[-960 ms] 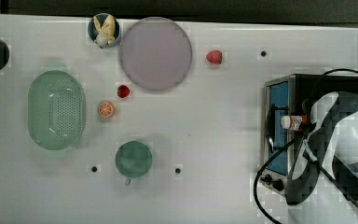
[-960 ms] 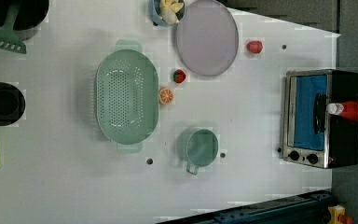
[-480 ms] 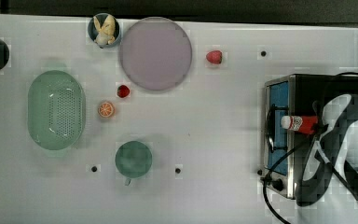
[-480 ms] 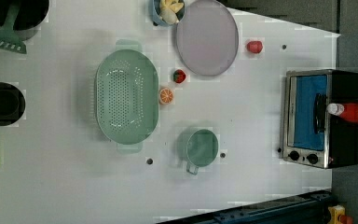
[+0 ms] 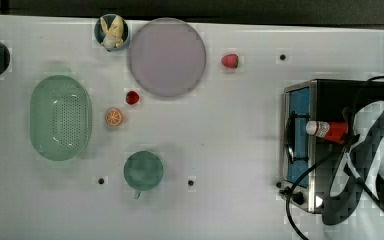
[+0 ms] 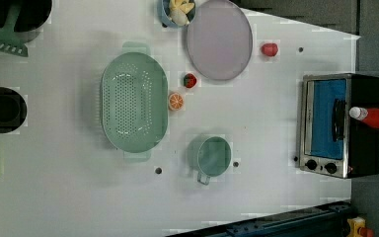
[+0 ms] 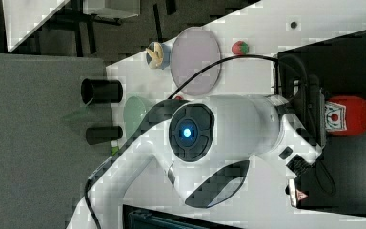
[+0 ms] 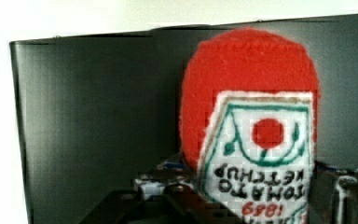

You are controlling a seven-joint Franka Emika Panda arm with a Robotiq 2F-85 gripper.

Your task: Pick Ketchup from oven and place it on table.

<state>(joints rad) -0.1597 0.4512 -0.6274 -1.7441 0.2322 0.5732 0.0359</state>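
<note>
One ketchup bottle lies on the oven at the top view's right; jaws' state unclear

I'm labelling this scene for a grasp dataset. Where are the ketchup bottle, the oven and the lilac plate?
ketchup bottle (image 5: 330, 131): top view, on its red body beside the white cap.
oven (image 6: 329, 117): left view, on the blue glass door.
lilac plate (image 5: 166, 57): top view, on its bare centre.
</note>
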